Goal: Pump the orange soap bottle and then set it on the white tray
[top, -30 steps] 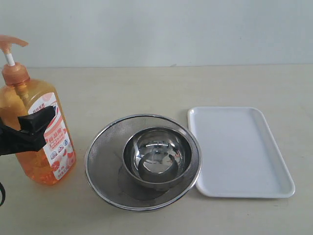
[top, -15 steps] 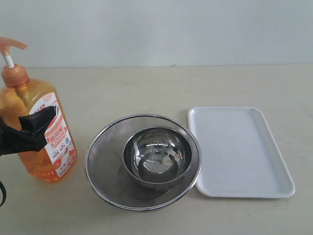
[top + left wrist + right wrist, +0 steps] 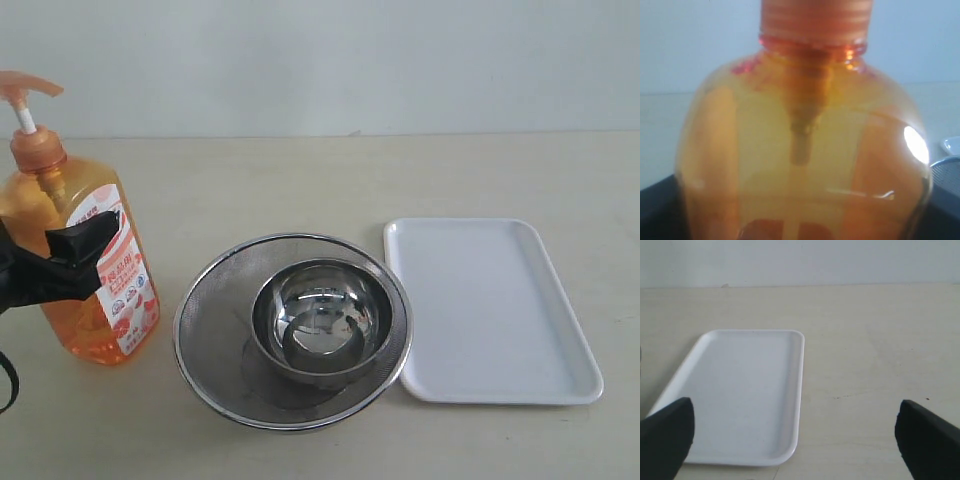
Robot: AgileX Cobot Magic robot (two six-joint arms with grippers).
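The orange soap bottle stands tall at the far left of the table, its orange pump head raised on the white stem. My left gripper is shut on the bottle's body, one black finger crossing its label. In the left wrist view the bottle fills the picture between the dark fingers. The white tray lies flat and bare at the right. My right gripper is open above the table beside the tray, holding nothing; it does not show in the exterior view.
A round steel mesh strainer with a steel bowl inside it sits between the bottle and the tray, touching the tray's left rim. A pale wall runs along the back of the table.
The bottle and my left gripper have risen a little and shifted slightly right toward the strainer. The strainer, bowl and tray have not moved.
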